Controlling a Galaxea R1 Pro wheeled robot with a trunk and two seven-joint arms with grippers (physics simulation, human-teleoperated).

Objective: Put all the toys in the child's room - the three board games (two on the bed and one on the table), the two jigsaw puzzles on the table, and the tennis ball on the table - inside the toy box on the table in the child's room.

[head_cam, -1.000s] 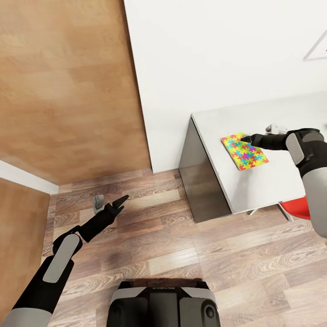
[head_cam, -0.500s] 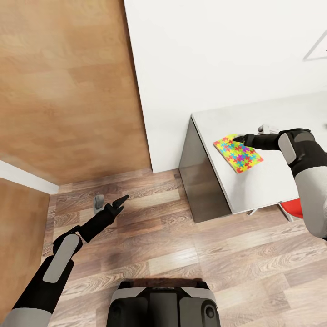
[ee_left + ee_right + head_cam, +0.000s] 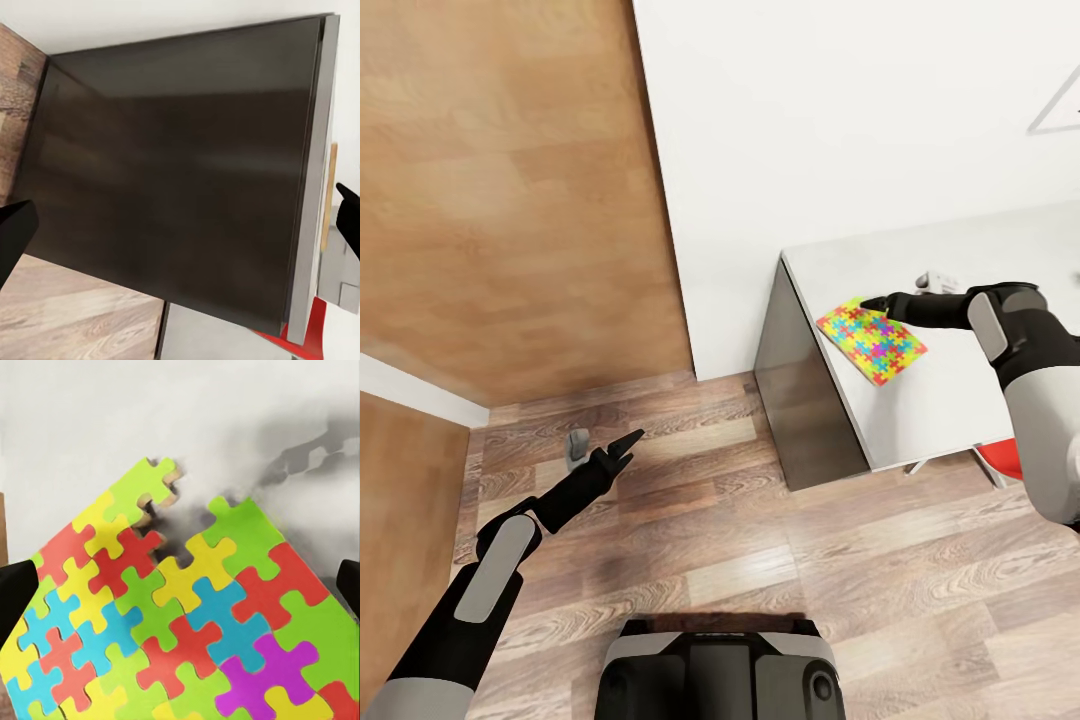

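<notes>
One jigsaw puzzle (image 3: pixel 871 341) lay flat on the light grey worktop (image 3: pixel 920 400), close to the worktop's end edge by the white wall. It was a thin rectangle of bright pieces, turned like a diamond, with one jagged corner.

The right claw (image 3: pixel 874 303) was at the puzzle's far corner, low over it. From the head view I could not tell if it touched the puzzle. In the right wrist view the two dark fingertips (image 3: pixel 16 589) stood wide apart at the picture's sides, and the puzzle (image 3: pixel 180 622) lay between and ahead of them. The claw was open and held nothing.

The left claw (image 3: pixel 622 447) hung over the wood floor (image 3: pixel 760 560), well apart from the worktop. Its fingertips (image 3: pixel 15 240) were spread apart too.

So the right arm was much nearer. I think it would need to get a finger under the puzzle's edge, since the puzzle lay so flat.
</notes>
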